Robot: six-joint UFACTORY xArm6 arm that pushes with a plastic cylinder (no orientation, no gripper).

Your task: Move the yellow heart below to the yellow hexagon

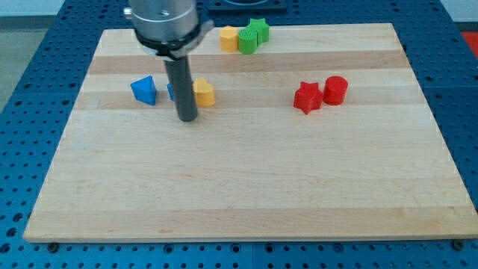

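The yellow heart [204,93] lies on the wooden board left of centre, in the upper half. My tip [187,118] is just below and left of it, close to its lower left edge. The rod hides most of a blue block [172,91] that sits right beside the heart on its left. The yellow hexagon [228,37] lies near the board's top edge, up and right of the heart, touching a green block.
A blue triangle-like block [144,90] lies left of the rod. A green cylinder [247,41] and a green star [258,31] crowd the hexagon's right side. A red star [307,97] and a red cylinder [335,90] lie at the right.
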